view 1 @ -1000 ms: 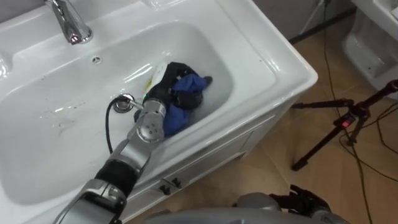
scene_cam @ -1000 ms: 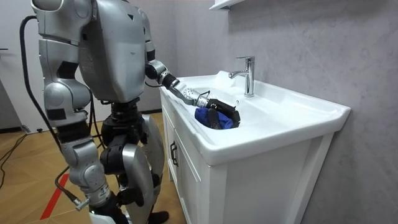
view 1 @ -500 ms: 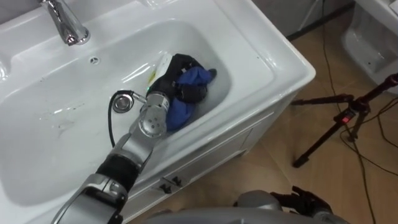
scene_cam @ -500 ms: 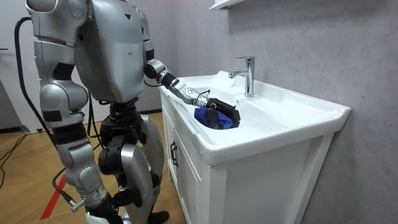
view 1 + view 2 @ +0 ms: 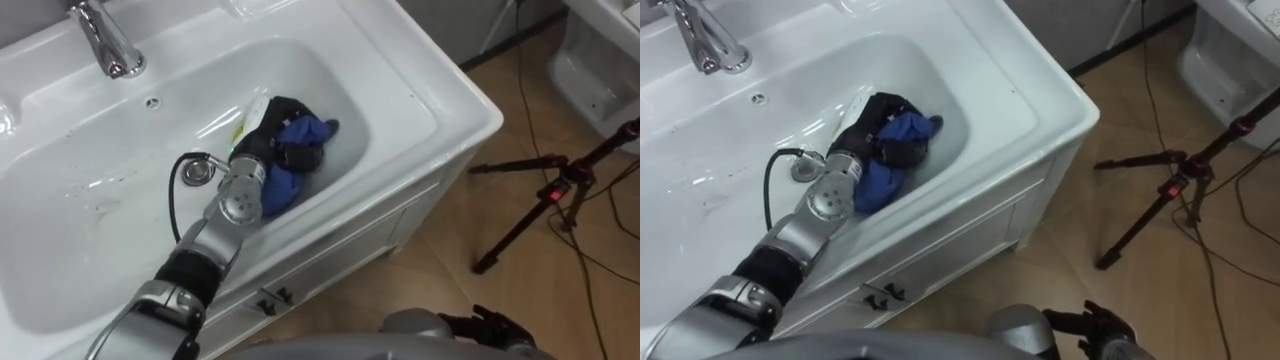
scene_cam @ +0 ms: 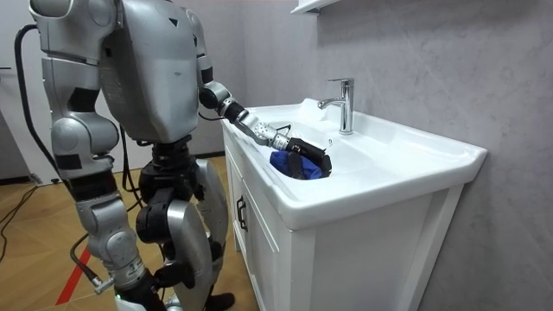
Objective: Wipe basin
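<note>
The white basin (image 5: 110,230) lies below me, set in a white cabinet. My left arm reaches into it from the lower left. My left hand (image 5: 268,138), black, is at the bowl's right end, its fingers curled on a crumpled blue cloth (image 5: 282,185) that it presses against the bowl's floor near the right wall. In the room view the same hand (image 6: 304,155) holds the cloth (image 6: 285,163) inside the basin (image 6: 406,164) while I stand at the cabinet's side. My right hand (image 5: 492,326) hangs low by the floor, at the picture's bottom edge.
A chrome faucet (image 5: 105,42) stands at the basin's back left, with the overflow hole (image 5: 153,98) below it and the chrome drain (image 5: 198,170) just left of my hand. A black tripod (image 5: 555,195) with cables stands on the wooden floor to the right.
My left hand slid the cloth a little toward the bowl's right wall, then drew it back slightly. The grip on the cloth is unchanged.
</note>
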